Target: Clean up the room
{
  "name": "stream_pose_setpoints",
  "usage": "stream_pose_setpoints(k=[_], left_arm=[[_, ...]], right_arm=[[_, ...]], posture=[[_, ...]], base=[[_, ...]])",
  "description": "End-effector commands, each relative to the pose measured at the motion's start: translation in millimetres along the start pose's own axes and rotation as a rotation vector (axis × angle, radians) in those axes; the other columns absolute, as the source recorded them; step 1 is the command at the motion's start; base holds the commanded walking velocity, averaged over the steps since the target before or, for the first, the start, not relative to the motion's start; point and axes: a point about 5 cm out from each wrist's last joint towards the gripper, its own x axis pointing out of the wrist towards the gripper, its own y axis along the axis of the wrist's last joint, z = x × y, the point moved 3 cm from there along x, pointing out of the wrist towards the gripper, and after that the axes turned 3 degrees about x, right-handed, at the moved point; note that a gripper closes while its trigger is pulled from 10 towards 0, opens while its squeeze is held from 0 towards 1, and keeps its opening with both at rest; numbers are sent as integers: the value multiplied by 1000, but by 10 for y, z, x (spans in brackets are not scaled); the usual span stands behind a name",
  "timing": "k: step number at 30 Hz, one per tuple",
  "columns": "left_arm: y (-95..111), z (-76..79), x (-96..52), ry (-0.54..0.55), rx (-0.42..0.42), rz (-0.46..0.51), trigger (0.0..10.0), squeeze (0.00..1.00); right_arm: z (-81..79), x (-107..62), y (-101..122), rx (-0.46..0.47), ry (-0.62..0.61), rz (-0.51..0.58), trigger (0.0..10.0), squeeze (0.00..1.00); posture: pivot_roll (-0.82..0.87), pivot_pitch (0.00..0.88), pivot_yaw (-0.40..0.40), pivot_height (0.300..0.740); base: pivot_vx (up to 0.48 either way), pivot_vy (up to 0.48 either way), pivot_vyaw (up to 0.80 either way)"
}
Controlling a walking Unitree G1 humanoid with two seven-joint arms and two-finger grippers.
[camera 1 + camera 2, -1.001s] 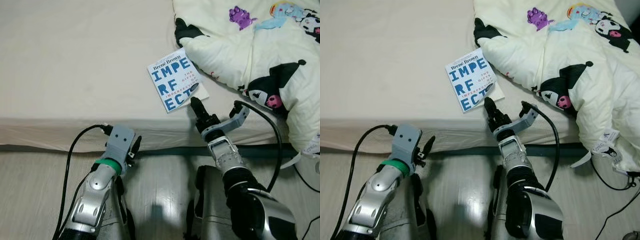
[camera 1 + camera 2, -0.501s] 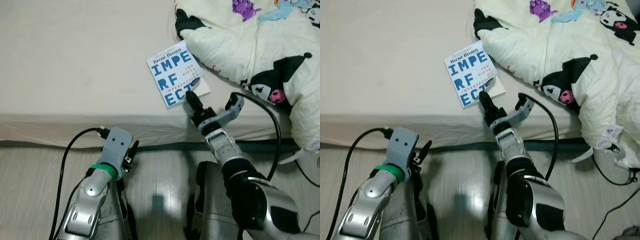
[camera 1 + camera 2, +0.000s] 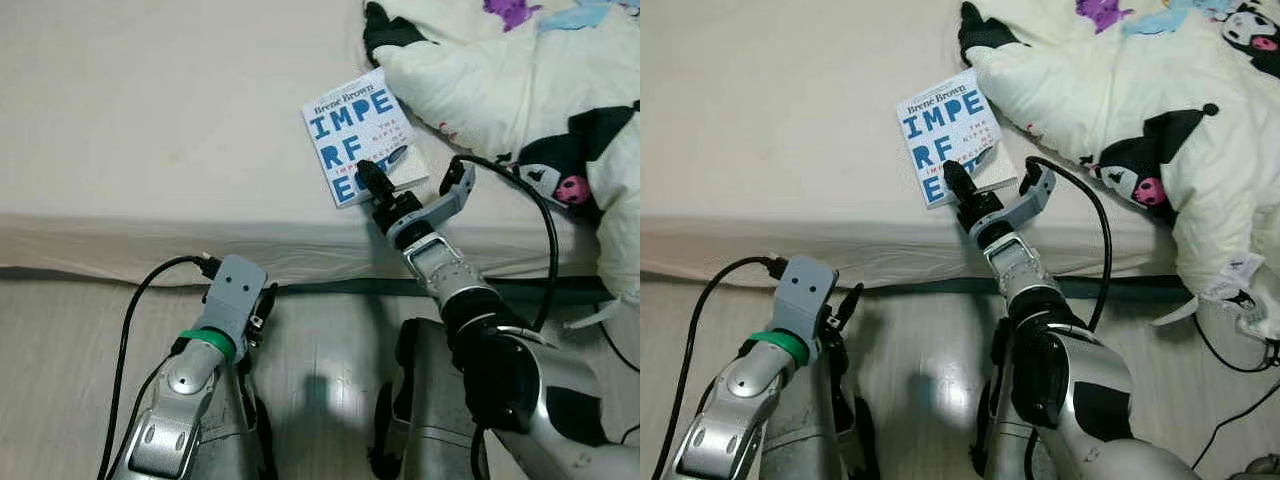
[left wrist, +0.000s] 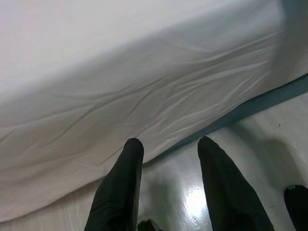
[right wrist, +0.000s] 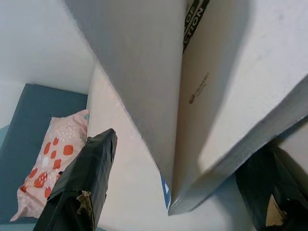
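A white paperback book [image 3: 345, 125] with big blue letters lies on the bed [image 3: 150, 120], close to its front edge. My right gripper [image 3: 370, 180] reaches over that edge onto the book's near corner. In the right wrist view its fingers [image 5: 79, 192] stand open on either side of the book's corner [image 5: 202, 120], whose cover is lifted a little. My left gripper [image 3: 262, 305] hangs low beside the bed's side, open, with nothing between its fingers [image 4: 122, 173].
A cream quilt [image 3: 520, 90] printed with cartoon characters is bunched on the bed right of the book. Pale wooden floor [image 3: 60, 350] runs along the bed's front. Loose cables [image 3: 1230, 370] lie on the floor at the right. A pink patterned pillow [image 5: 48, 159] lies further off.
My right gripper has advanced from just short of the book onto its near corner. The head camera has shifted slightly. The left arm stays as it was.
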Motion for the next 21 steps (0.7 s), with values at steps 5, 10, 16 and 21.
stream_pose_setpoints(k=[5, 10, 16, 21], left_arm=[[-89, 32, -72, -14, 0, -45, 10000, 0], [-88, 34, -84, -16, 1, -51, 10000, 0], [-95, 29, -65, -14, -3, -58, 10000, 0], [-86, 45, -33, -15, -7, -57, 10000, 0]], right_arm=[[95, -24, 37, 38, -75, 36, 3725, 0], [35, -8, 210, 58, -35, 104, 0, 0], [-143, 45, 374, 52, 73, 146, 0, 0], [-217, 66, 391, 32, 117, 141, 0, 0]], posture=[[249, 356, 105, 520], [250, 361, 109, 520], [238, 355, 104, 520], [231, 348, 100, 520]], base=[[0, 0, 0], [0, 0, 0], [0, 0, 0], [0, 0, 0]])
